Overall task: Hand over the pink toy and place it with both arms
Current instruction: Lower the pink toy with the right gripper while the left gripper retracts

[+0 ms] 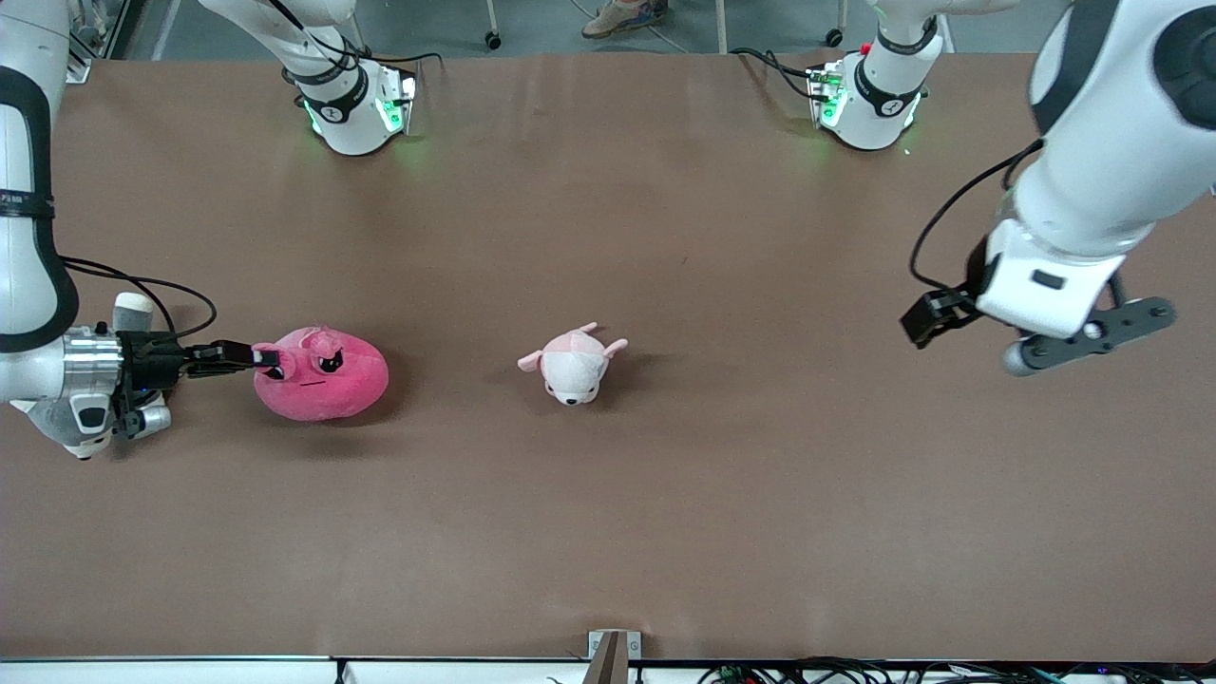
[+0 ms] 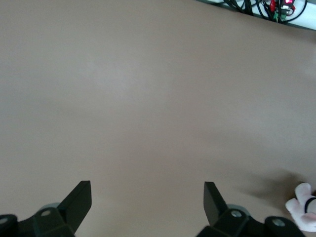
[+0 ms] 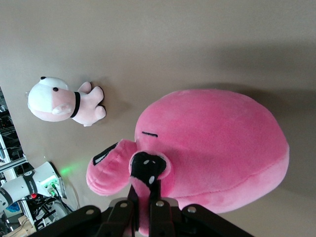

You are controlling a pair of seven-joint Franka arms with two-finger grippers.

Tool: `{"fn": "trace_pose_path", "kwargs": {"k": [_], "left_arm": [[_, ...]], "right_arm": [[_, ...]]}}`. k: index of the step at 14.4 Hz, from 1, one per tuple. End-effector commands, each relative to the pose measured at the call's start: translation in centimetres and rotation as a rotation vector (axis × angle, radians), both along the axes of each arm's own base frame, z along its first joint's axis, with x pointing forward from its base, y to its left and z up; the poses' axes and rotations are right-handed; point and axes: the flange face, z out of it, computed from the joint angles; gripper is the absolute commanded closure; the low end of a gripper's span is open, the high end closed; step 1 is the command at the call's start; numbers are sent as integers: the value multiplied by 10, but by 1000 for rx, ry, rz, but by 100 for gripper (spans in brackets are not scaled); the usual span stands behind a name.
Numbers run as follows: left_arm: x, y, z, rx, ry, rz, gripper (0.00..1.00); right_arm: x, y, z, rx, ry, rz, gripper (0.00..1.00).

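The pink toy (image 1: pixel 323 375), a round hot-pink plush with angry black eyes, is held up at the right arm's end of the table. My right gripper (image 1: pixel 268 359) comes in well above the table from that end and is shut on a fold of plush by the toy's eye; the right wrist view shows pink fabric pinched between the two fingers (image 3: pixel 161 211), with the pink toy (image 3: pixel 217 148) bulging past them. My left gripper (image 1: pixel 1064 347) hangs open above the left arm's end of the table, and its wrist view shows the left gripper (image 2: pixel 147 197) with only bare tabletop between its fingers.
A small pale pink-and-white plush animal (image 1: pixel 573 363) lies near the table's middle, between the two grippers; this plush animal (image 3: pixel 59 101) also shows in the right wrist view, and its edge (image 2: pixel 302 207) in the left. Cables (image 1: pixel 855 673) run along the table edge nearest the front camera.
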Motion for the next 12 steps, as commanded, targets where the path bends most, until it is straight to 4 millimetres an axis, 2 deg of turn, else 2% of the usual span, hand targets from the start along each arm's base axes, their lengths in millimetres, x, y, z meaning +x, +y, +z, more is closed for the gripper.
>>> {"fn": "trace_pose_path", "kwargs": {"k": [1,2,5,8,10,11,12], "left_arm": [[-7,37,18,10,15,-45,0],[-5,58,20,14,22,-64,0],[-4,100,27,14,27,-80,0],[-3,115,26,-35,33,-56,0],[-3,133,28,-27,31,-31,0],[-10,139,39,-25,16,-33,0],[-16,147,41,-37,19,-34,0]], "right_arm": [[2,-4,-5,35,2,8,100],[2,-4,-7,37,5,10,100],[2,-3,-16,39,19,10,100],[3,-2,-20,42,25,11,100],[2,-2,-21,43,27,12,100],[2,-2,-21,43,27,12,100],[1,-2,-25,46,37,12,99]]}}
